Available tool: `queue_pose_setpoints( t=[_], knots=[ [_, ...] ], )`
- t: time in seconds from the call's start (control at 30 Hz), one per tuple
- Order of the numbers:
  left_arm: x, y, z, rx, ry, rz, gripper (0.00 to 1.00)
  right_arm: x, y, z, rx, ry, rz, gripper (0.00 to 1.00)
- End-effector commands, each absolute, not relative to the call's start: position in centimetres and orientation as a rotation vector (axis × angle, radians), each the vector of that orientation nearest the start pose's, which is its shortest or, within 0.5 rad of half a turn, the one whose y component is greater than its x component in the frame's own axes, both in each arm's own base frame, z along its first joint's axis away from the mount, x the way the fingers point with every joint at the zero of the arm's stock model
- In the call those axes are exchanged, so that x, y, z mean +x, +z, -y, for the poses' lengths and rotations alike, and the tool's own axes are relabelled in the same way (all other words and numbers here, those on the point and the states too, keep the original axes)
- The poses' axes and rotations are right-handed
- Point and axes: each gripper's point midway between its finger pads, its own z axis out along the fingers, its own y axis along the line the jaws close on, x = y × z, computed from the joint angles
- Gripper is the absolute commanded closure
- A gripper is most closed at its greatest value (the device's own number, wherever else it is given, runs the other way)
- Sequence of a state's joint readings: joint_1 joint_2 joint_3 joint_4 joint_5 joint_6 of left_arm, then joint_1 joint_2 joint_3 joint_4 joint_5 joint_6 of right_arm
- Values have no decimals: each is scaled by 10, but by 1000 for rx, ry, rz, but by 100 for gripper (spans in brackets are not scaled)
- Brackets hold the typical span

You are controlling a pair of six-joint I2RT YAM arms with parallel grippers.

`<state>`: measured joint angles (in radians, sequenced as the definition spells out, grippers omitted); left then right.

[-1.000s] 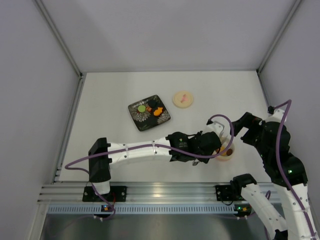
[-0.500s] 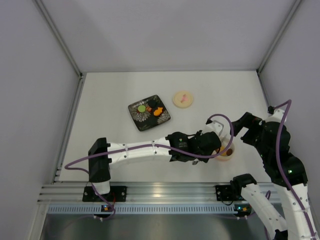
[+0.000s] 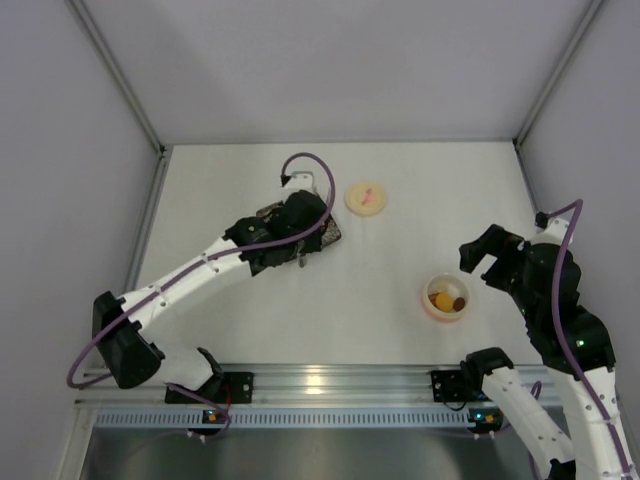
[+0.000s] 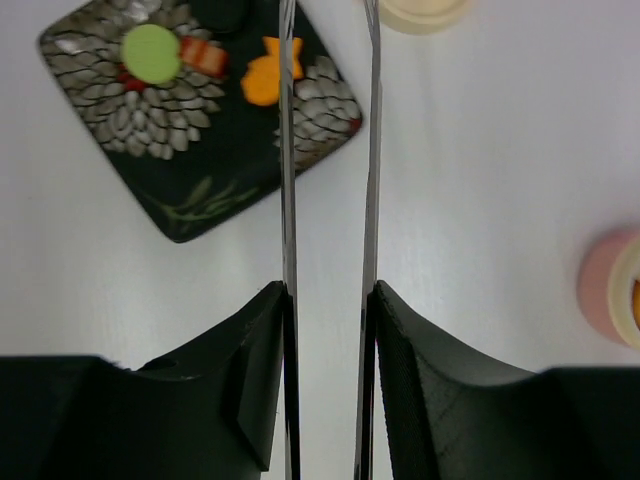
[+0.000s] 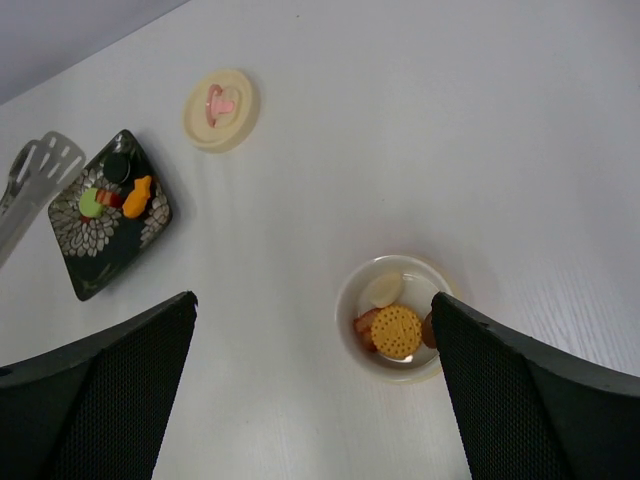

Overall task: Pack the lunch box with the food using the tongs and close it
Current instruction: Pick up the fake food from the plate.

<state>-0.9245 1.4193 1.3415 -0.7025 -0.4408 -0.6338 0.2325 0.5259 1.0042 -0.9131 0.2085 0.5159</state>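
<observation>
The tongs point(image 4: 288, 150) are clamped in my left gripper point(image 4: 328, 295), their two thin metal arms apart with nothing between them. They reach over the right edge of the dark patterned plate point(image 4: 200, 190), which carries a green disc point(image 4: 152, 52), an orange fish-shaped piece point(image 4: 270, 75) and a red-orange piece point(image 4: 205, 55). The lunch box point(image 5: 397, 318) stands uncovered at the right, holding a yellow biscuit point(image 5: 397, 330), a cream piece point(image 5: 383, 290) and brown bits. Its cream lid point(image 3: 366, 197) lies flat to the right of the plate. My right gripper point(image 5: 312, 300) hangs open above the lunch box point(image 3: 447, 298).
White walls enclose the table on the left, back and right. The left arm point(image 3: 190, 275) stretches diagonally from its base to the plate. An aluminium rail point(image 3: 320, 385) runs along the near edge.
The left arm has swung with the tongs from beside the lunch box, left and back, to over the plate. The right arm has not moved.
</observation>
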Motion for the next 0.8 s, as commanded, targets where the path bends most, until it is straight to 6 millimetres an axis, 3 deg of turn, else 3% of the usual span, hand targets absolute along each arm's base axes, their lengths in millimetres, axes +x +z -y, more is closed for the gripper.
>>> queue_pose_setpoints(
  t=[0.0, 0.13, 0.23, 0.43, 0.77],
  knots=[
    [287, 208, 239, 37, -255, -2276, 55, 191, 280, -27, 408, 269, -1950, 1],
    [309, 189, 208, -56, -186, -2300, 54, 193, 278, -29, 405, 274, -1956, 0],
    [320, 172, 195, -98, -169, -2339, 54, 192, 278, -28, 404, 270, -1958, 0],
    [327, 150, 193, -102, -164, -2380, 55, 191, 277, -26, 404, 259, -1958, 0],
    [334, 142, 201, -73, -179, -2394, 56, 192, 279, -27, 399, 263, -1956, 1]
  ],
)
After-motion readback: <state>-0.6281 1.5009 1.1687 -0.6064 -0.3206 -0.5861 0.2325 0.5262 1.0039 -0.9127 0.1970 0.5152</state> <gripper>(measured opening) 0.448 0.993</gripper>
